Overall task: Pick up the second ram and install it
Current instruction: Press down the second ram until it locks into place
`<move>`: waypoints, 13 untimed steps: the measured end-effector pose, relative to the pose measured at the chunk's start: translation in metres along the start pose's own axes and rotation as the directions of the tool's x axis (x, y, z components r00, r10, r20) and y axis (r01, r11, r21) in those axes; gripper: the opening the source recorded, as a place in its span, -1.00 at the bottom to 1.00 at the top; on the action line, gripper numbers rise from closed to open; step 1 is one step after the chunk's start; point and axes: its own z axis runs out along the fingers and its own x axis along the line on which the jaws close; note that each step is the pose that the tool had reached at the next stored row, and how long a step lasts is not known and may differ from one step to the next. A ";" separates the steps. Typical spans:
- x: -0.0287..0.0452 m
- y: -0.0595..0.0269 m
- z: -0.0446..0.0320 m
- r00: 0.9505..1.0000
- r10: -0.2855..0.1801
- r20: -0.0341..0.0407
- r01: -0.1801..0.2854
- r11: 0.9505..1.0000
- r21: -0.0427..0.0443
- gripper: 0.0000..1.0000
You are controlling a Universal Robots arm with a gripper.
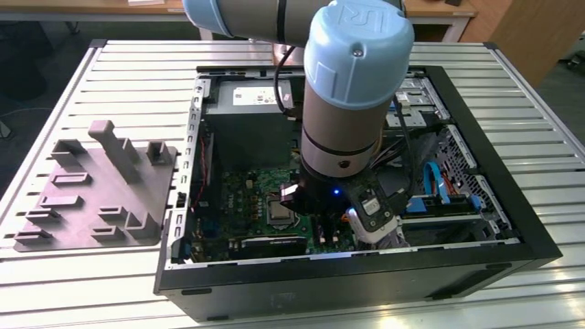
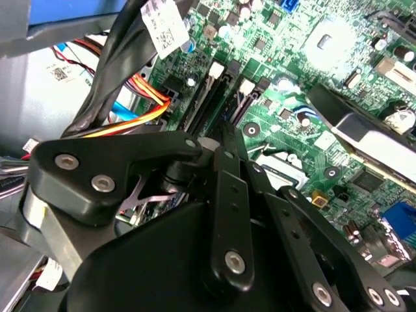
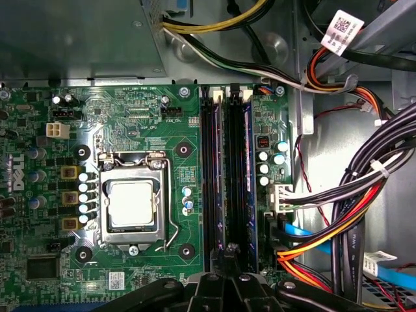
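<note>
In the first wrist view the second ram (image 3: 225,169) is a thin dark stick standing edge-on in one of the long black motherboard slots. A second stick with a bluish edge (image 3: 247,175) sits in the neighbouring slot. My gripper (image 3: 227,248) is shut, its fingertips together over the near end of the second ram. I cannot tell whether they clamp it or only touch its top edge. The second wrist view shows the gripper (image 2: 222,144) with its black links drawn in, right above the slots (image 2: 208,97). In the exterior view the gripper (image 1: 316,200) is low inside the open computer case.
The black case walls (image 1: 366,277) surround the motherboard. A grey tray with upright pegs (image 1: 92,199) lies on the slatted table at the exterior view's left. The processor socket (image 3: 133,205) is beside the slots on one side. Cable bundles (image 3: 338,214) crowd the other side.
</note>
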 end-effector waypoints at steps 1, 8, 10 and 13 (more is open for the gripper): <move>0.0000 0.0000 0.0001 1.000 0.000 0.000 0.000 1.000 0.000 -0.80; -0.0003 0.0005 -0.0076 1.000 0.000 0.000 0.000 1.000 -0.001 -0.80; -0.0005 0.0007 -0.0132 1.000 0.000 0.000 0.000 1.000 0.000 -0.80; -0.0009 0.0012 -0.0236 1.000 0.000 0.000 0.000 1.000 0.002 -0.80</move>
